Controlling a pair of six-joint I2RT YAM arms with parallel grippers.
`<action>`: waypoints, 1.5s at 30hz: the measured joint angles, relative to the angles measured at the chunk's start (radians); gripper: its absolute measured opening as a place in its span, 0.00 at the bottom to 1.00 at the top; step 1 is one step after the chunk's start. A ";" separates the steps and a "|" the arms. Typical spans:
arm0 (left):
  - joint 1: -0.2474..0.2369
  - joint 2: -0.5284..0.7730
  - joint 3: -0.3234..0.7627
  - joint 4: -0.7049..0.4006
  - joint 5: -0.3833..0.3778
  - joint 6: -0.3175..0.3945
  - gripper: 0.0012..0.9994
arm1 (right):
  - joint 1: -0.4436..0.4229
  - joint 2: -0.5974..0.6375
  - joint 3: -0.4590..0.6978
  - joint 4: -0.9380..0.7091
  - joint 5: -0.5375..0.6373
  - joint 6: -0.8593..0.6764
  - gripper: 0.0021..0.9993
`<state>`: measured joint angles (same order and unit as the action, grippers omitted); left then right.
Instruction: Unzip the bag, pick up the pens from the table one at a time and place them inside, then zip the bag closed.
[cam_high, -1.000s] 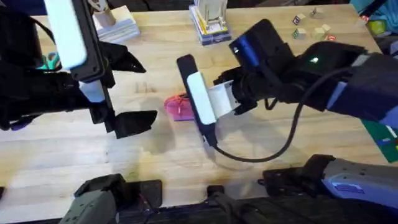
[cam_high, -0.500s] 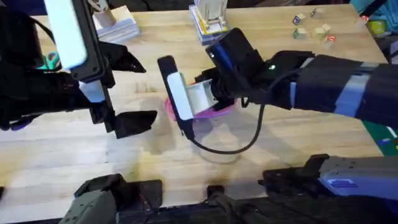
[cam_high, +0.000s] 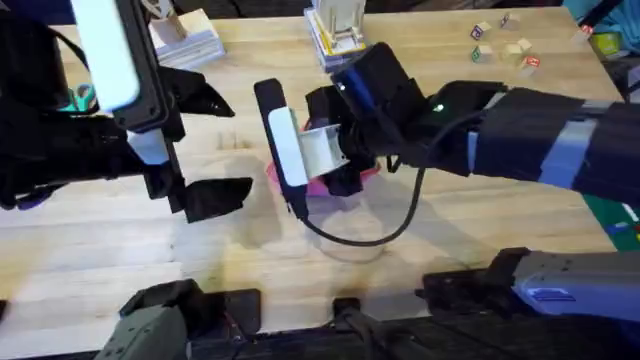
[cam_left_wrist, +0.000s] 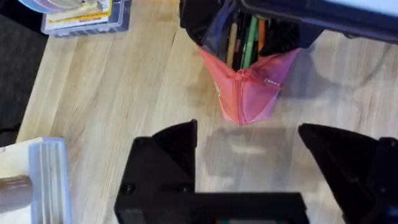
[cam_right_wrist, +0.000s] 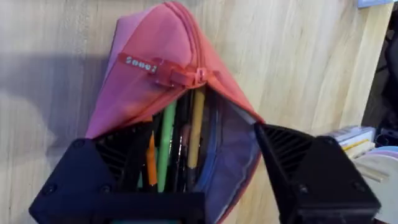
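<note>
now with pens (cam_right_wrist: 196, 127) inside bag (cam_right_wrist: 163, 81), right end effector (cam_right_wrist: 217, 180) wide open, empty: pinch zipper pull (cam_right_wrist: 177, 74), draw straight.

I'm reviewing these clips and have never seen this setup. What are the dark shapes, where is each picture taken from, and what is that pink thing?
Two robot arms work at a wooden table. One picture looks down from above; the other two come from cameras on each wrist. The pink thing is a pencil bag, partly unzipped, with pens already inside. The right gripper sits at the bag's open mouth, its black fingers spread apart. The left gripper hangs open near the bag's closed end, holding nothing. Books and small blocks lie farther back.
</note>
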<state>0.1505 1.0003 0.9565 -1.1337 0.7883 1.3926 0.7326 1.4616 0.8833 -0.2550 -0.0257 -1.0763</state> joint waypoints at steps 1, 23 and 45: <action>0.000 0.000 0.000 0.000 0.000 0.000 0.99 | 0.000 0.000 0.000 0.000 0.000 0.000 1.00; 0.000 0.000 0.000 0.001 -0.045 0.000 0.99 | 0.000 -0.406 0.000 -0.278 0.071 0.446 1.00; 0.006 0.248 0.000 -0.022 -0.130 0.076 0.99 | 0.000 -0.591 0.000 -0.307 -0.183 1.231 1.00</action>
<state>0.1560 1.2478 0.9565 -1.1556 0.6582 1.4689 0.7330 0.8707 0.8829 -0.5625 -0.2086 0.1542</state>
